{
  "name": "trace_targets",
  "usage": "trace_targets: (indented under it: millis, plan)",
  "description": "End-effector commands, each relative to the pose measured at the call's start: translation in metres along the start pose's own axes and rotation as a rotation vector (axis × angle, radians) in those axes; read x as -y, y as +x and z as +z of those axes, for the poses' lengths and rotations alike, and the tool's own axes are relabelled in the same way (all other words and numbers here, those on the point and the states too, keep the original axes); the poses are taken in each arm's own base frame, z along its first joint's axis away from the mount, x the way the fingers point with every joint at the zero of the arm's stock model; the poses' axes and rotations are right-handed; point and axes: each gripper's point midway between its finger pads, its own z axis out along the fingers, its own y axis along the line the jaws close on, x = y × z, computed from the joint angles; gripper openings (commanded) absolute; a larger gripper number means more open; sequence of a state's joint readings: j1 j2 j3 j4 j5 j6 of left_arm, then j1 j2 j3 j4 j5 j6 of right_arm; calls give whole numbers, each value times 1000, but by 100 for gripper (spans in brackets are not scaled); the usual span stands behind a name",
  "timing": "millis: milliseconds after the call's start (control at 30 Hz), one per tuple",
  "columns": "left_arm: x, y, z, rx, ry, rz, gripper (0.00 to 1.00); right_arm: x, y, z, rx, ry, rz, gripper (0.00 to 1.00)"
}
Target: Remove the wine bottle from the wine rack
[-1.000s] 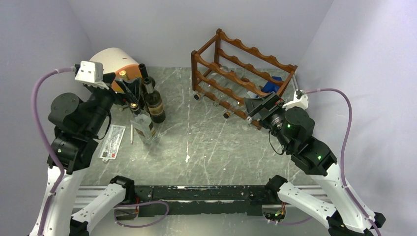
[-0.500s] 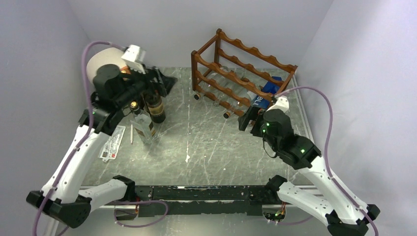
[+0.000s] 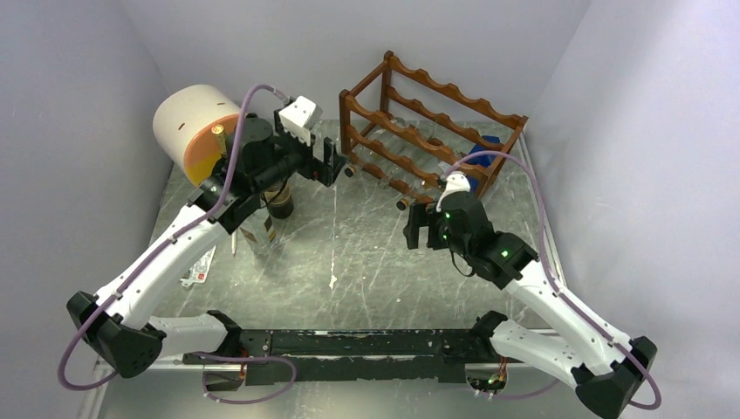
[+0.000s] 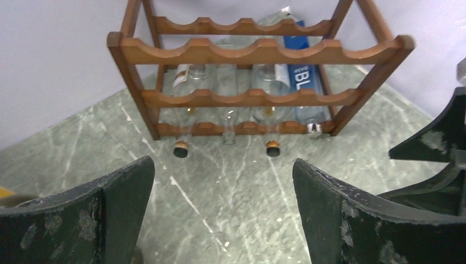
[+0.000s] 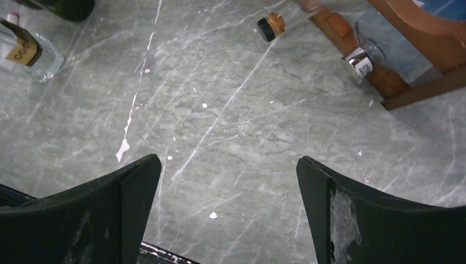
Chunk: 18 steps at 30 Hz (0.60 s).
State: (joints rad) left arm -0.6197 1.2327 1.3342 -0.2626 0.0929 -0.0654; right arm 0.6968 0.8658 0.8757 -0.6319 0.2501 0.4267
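Note:
The reddish-brown wine rack [image 3: 454, 90] stands at the back right of the table. Its lowest tier holds several bottles lying with necks toward me: clear ones with cork tops [image 4: 180, 148] and a blue-labelled bottle [image 4: 302, 82] with a silver cap. My left gripper [image 3: 336, 163] is open and empty, a little in front of the rack's left end; in the left wrist view [image 4: 222, 162] it faces the rack [image 4: 258, 50]. My right gripper [image 3: 417, 229] is open and empty over the table in front of the rack's right end [image 5: 228, 158]. A cork top [image 5: 270, 26] and the silver cap [image 5: 357, 61] show ahead of it.
A cream and orange cylinder [image 3: 194, 131] lies at the back left. A dark bottle [image 3: 279, 199] stands near it, with a clear bottle [image 3: 262, 229], a card [image 3: 199, 262] and a pen [image 3: 234, 237] nearby. Walls close in the back and both sides.
My left arm has swung right from the standing bottles to the front of the rack. My right gripper has drawn back left from the rack's right end toward the table's middle.

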Motion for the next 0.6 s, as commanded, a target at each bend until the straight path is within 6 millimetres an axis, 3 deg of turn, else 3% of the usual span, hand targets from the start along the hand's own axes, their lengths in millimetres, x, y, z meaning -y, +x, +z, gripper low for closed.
trace_targets:
  millis: [0,133,267,400,567]
  plan:
    - [-12,-14,-17,114,-59,103,99,-17,-23,3,32,-88,-171,100]
    - [0,-24,-41,211,0,105,99,-29,-35,10,33,-139,-309,100]
    - [3,-21,-50,247,16,103,99,-39,-49,9,75,-205,-491,100]
    - [-7,-16,-49,233,-35,74,99,-43,-55,6,137,-268,-728,100]
    - [-25,-11,-52,228,-135,61,99,-52,-38,11,178,-393,-1008,100]
